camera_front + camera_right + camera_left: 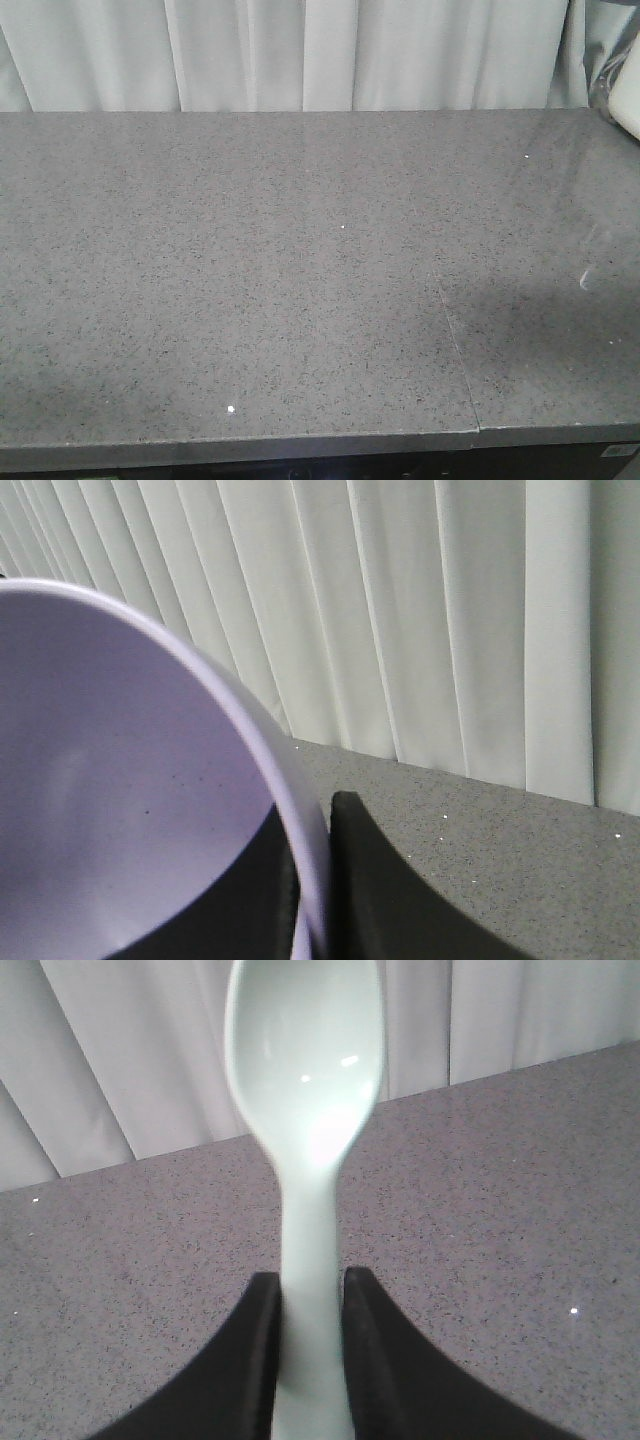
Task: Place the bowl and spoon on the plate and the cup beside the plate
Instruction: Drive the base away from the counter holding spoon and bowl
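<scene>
In the left wrist view a pale mint-green spoon (305,1070) points away from me, its handle clamped between the two black fingers of my left gripper (310,1290), held above the grey counter (500,1210). In the right wrist view my right gripper (312,820) is shut on the rim of the lavender bowl (110,780), one finger inside the wall and one outside. The bowl fills the left of that view, lifted above the counter. Plate and cup are out of view. Neither gripper shows in the front view.
The front view shows only the speckled grey counter (300,270), with a seam (455,340) running to its front edge at the right. White curtains (300,50) hang behind it. A pale object (625,95) sits at the far right edge.
</scene>
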`<state>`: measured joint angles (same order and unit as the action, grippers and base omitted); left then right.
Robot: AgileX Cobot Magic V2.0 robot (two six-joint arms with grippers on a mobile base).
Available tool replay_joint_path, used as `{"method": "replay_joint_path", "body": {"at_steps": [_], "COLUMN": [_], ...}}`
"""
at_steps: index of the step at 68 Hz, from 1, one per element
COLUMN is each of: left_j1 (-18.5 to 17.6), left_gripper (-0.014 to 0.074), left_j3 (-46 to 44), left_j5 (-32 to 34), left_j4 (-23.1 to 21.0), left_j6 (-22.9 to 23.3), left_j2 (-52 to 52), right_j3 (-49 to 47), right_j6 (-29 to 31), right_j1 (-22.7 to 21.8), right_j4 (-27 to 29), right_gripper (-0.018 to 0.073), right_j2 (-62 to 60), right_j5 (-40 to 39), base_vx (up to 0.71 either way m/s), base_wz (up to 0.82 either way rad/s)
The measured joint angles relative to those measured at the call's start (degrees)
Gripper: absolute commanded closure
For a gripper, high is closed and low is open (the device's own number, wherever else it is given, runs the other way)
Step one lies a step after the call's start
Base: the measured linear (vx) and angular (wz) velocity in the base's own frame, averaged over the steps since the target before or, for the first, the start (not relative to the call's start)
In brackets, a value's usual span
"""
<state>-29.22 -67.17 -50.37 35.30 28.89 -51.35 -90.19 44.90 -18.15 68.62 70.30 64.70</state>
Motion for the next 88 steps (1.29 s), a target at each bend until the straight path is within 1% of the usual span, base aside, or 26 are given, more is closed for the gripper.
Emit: {"method": "replay_joint_path", "body": {"at_steps": [38, 88], "left_j1": [0.00, 0.00], "left_gripper": [0.0602, 0.0602], "left_j3": [0.00, 0.00], "left_j5": [-0.28, -0.34], "left_j4": [0.00, 0.00], "left_j6": [0.00, 0.00], "left_j2": [0.00, 0.00], "right_j3": [0.00, 0.00], "right_j6": [0.00, 0.00], "right_j1": [0.00, 0.00], "right_j4": [0.00, 0.00], "right_gripper": [0.0564, 0.0564], "right_j2": [0.00, 0.00], "right_j5": [0.00, 0.00], "base_vx": [0.00, -0.02], "base_wz": [-0.03, -0.17]}}
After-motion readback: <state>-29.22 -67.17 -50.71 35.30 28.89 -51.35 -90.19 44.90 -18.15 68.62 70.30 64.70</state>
